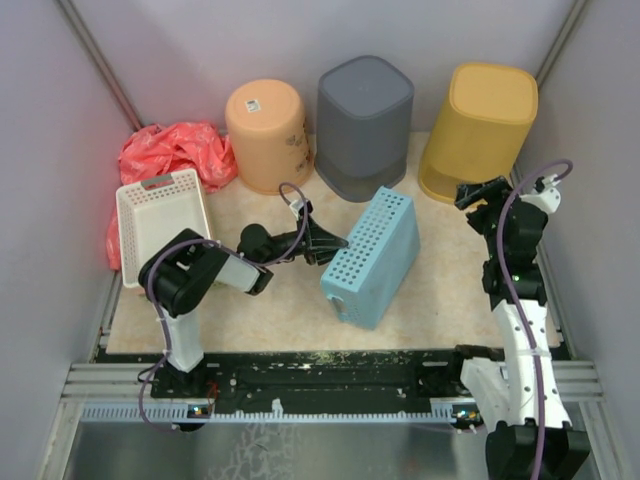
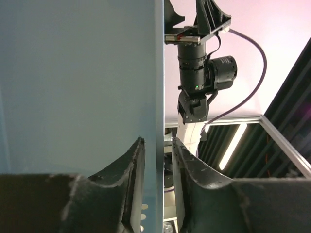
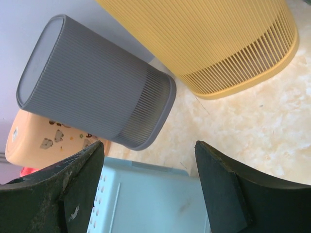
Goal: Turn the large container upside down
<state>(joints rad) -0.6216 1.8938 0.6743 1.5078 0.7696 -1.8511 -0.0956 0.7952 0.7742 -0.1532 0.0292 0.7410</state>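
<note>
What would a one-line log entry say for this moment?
blue basket: tipped, bottom showing | left gripper: slightly open, astride its wall | right gripper: open, empty

Colours: light-blue basket (image 1: pixel 372 258) had a grid of round holes. grey bin (image 1: pixel 364 125) and yellow bin (image 1: pixel 480 130) were finely ribbed. peach bin (image 1: pixel 268 133) carried small prints. white basket (image 1: pixel 160 220) was slotted, bag (image 1: pixel 175 150) pinkish red, table (image 1: pixel 440 290) cream, marbled.
</note>
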